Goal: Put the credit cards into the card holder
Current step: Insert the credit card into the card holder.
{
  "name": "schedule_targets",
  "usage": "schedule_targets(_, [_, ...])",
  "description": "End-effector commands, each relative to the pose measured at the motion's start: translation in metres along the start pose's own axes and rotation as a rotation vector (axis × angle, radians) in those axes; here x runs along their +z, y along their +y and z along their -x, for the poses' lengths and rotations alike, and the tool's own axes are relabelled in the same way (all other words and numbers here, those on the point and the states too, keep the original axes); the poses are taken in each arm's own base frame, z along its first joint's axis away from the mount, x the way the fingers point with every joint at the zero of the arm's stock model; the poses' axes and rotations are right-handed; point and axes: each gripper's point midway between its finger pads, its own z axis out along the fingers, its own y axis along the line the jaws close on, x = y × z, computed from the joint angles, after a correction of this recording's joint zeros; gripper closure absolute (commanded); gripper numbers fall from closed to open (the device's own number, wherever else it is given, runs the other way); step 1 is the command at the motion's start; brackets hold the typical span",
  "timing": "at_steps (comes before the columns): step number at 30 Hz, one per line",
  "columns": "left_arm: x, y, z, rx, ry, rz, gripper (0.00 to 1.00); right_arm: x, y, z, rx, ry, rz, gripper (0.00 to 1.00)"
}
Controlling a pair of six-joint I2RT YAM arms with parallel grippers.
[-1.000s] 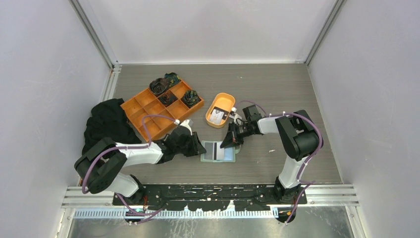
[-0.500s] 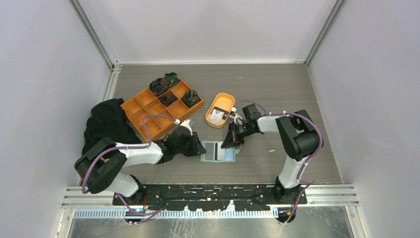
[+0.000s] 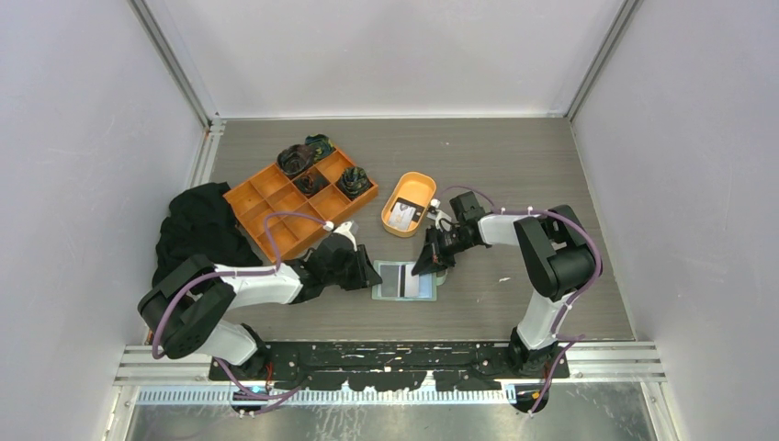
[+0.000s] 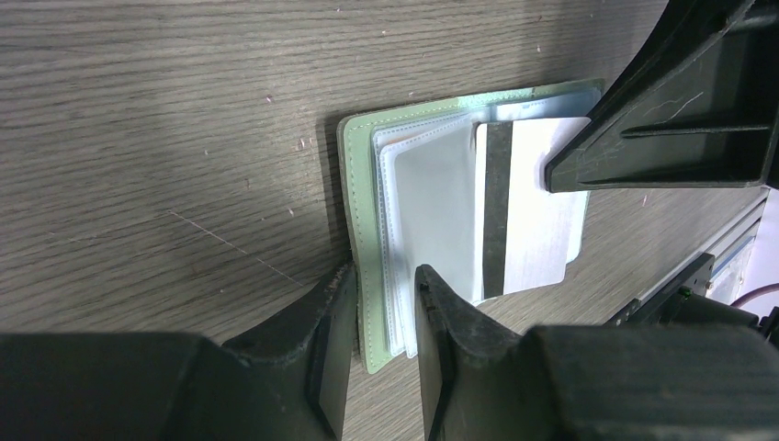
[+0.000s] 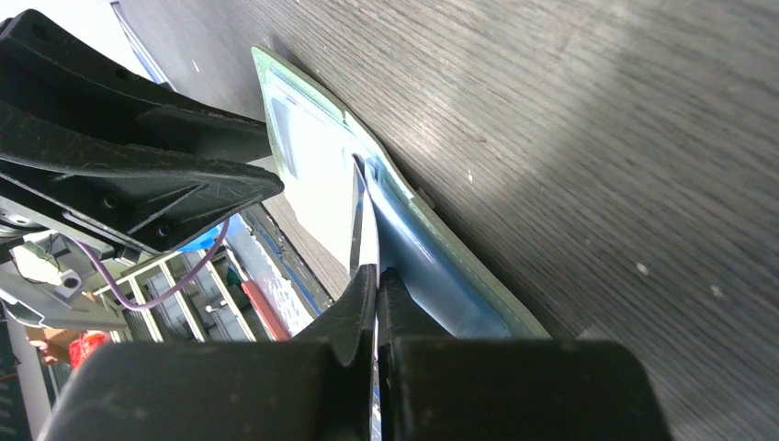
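Pinching a credit card (image 4: 533, 220) by its edge, the right gripper (image 5: 375, 272) was pressed together, with the card's far end over the pockets of the open card holder (image 4: 354, 211). The left gripper (image 4: 384, 274) was partly open at the card holder's cover edge. A second credit card (image 3: 401, 217) lay in the orange dish (image 3: 418, 186) just beyond the card holder.

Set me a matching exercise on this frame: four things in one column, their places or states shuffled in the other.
1 wallet
2 striped card
3 oval dish
4 black cloth

A holds a second card
B pinched in the right fingers
C bunched at the table's left edge
D lying open, pockets showing

Pairs: 1-D, 2-B, 3-A, 4-C
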Motion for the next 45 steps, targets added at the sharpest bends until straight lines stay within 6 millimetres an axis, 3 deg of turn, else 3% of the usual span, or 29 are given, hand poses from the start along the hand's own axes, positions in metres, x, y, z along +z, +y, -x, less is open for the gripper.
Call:
schedule_targets(1, [0.003,0.011,-0.008,0.018,0.020,0.042,0.69,0.000,-0.010,0.001,-0.003,-0.007,-0.068,0.99])
schedule_targets(21, [0.008,0.006,-0.008,0.008,0.027,0.018,0.67,0.017,-0.008,0.002,0.046,0.015,-0.030,0.99])
schedule_targets(25, [-0.004,0.009,0.001,0.022,-0.027,0.040,0.61,0.016,-0.011,0.005,0.063,-0.003,-0.026,0.97])
schedule_targets(29, [-0.028,0.007,0.025,0.069,-0.131,0.067,0.59,0.015,-0.014,0.010,0.082,-0.030,-0.014,0.97])
schedule_targets(33, [-0.053,-0.011,0.038,0.095,-0.187,0.009,0.60,0.016,-0.013,0.012,0.081,-0.043,0.007,0.96])
schedule_targets(36, [-0.061,-0.030,0.036,0.111,-0.188,-0.054,0.62,0.017,-0.012,0.013,0.076,-0.051,0.026,0.96])
schedule_targets(41, [-0.061,-0.075,0.016,0.219,-0.174,-0.134,0.64,0.020,-0.012,0.016,0.069,-0.064,0.049,0.95])
schedule_targets(42, [-0.053,-0.094,0.003,0.308,-0.166,-0.127,0.66,0.021,-0.013,0.015,0.072,-0.062,0.049,0.94])
schedule_targets(45, [-0.043,-0.116,-0.007,0.386,-0.156,-0.118,0.67,0.022,-0.014,0.015,0.075,-0.061,0.046,0.94])
